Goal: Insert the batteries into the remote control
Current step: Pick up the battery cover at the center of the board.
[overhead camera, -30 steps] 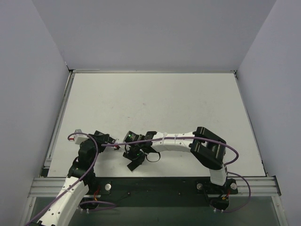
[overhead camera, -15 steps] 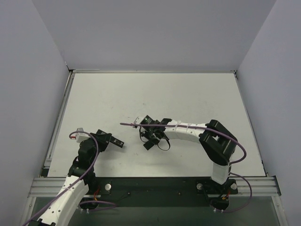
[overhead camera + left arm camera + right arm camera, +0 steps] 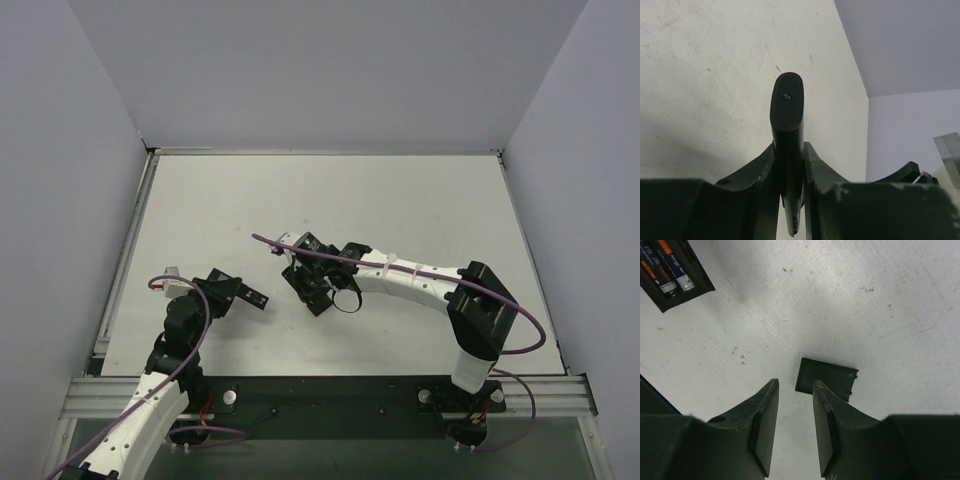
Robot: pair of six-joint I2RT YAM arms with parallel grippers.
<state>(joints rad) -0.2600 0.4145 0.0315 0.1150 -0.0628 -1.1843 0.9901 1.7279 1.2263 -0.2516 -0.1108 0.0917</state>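
The remote control (image 3: 786, 110) is a slim black bar held on edge, with my left gripper (image 3: 790, 146) shut on it; its rounded end sticks out past the fingertips. From above, the remote control (image 3: 250, 296) juts right from the left gripper (image 3: 228, 290) at the near left. In the right wrist view the remote control (image 3: 675, 287) shows its open compartment with two batteries (image 3: 671, 272) lying in it. My right gripper (image 3: 795, 384) stands open and empty above the table, to the right of the remote. A short black cover piece (image 3: 826, 377) lies flat just beyond its fingertips.
The white table (image 3: 400, 200) is bare apart from the cover piece and small scuff marks. Grey walls (image 3: 90, 200) close it in on the left, back and right. A purple cable (image 3: 420, 272) runs along the right arm, and a metal rail (image 3: 330, 395) lines the near edge.
My right gripper has risen, moving toward the far side, and its jaws have widened. The left gripper has kept hold of the remote and shifted slightly.
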